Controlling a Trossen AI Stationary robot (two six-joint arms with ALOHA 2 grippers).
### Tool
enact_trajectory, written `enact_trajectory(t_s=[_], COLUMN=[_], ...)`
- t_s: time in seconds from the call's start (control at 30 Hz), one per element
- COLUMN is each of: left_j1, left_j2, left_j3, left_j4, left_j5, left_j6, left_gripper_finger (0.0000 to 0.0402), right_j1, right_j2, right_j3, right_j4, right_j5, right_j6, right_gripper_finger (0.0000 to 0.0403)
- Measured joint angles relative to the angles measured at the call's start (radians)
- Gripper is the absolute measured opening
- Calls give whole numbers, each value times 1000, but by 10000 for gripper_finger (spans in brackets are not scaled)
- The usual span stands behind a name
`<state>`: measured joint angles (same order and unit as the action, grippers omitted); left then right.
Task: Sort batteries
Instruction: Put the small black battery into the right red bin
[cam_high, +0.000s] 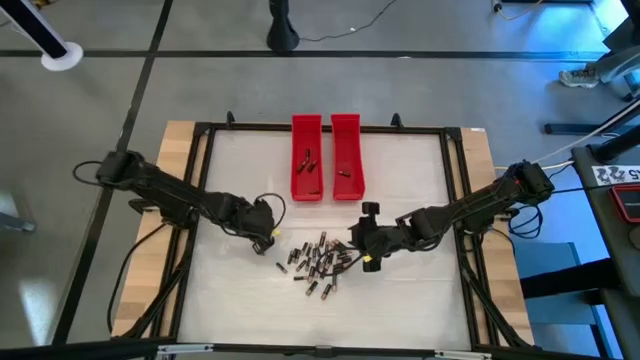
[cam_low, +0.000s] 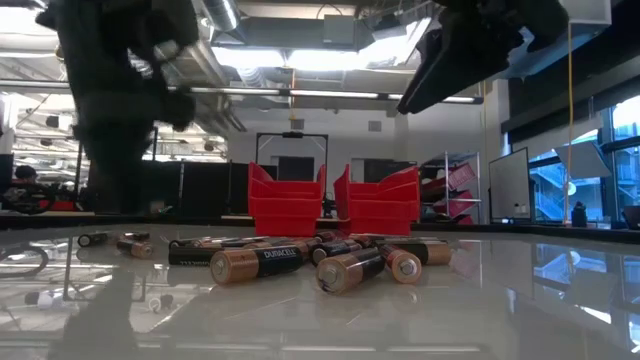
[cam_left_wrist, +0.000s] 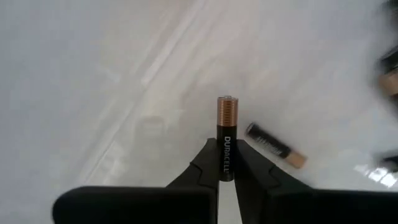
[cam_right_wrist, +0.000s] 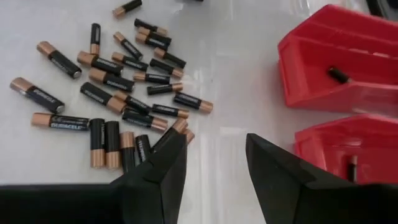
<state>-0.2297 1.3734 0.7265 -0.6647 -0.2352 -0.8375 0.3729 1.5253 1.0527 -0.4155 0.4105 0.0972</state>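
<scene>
Your left claw (cam_left_wrist: 219, 177) was clenched on one battery (cam_left_wrist: 226, 134), gripping its dark body so the coppery end stuck out past the fingertips, probably so it could go end-first into a bin. It sat over the bench (cam_high: 420, 300) to the left of the heap of batteries (cam_high: 318, 262), with a stray battery (cam_left_wrist: 275, 145) lying just beside it. Your right claw (cam_right_wrist: 211, 165) hung released and empty between the heap and the two red trays (cam_high: 326, 158), likely lined up for its own pick. The left tray already held a few batteries, the right tray only one. You couldn't tell the cell sizes from overhead, but the low view showed both claws above the bench, the right one higher than the left.
</scene>
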Motion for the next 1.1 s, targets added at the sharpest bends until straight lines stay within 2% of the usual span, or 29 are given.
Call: enact_trajectory(t_s=[0.13,0.23,0.4,0.53,0.67,0.87,1.1], left_j1=[-14,-47,-126,-173,-185,-182,-170], left_j2=[-135,-229,-323,-325,-291,-228,-181], left_j3=[-1,-1,2,2,2,2,2], left_j4=[21,115,367,529,651,840,972], left_j5=[-56,-114,-181,-249,-317,-335,-323], left_j6=[3,57,246,426,593,792,874], left_gripper_finger=[15,15,14,14,14,14,14], right_j1=[0,-10,-64,-115,-149,-163,-165], right_j2=[0,0,0,0,0,0,0], right_j3=[-1,-1,-1,-1,-1,-1,-1], right_j4=[67,214,458,667,808,835,845], right_j5=[1,-8,-193,-317,-331,-336,-333], right_j6=[-79,-166,-259,-234,-147,-135,-157], right_gripper_finger=[168,168,168,168,168,168,168])
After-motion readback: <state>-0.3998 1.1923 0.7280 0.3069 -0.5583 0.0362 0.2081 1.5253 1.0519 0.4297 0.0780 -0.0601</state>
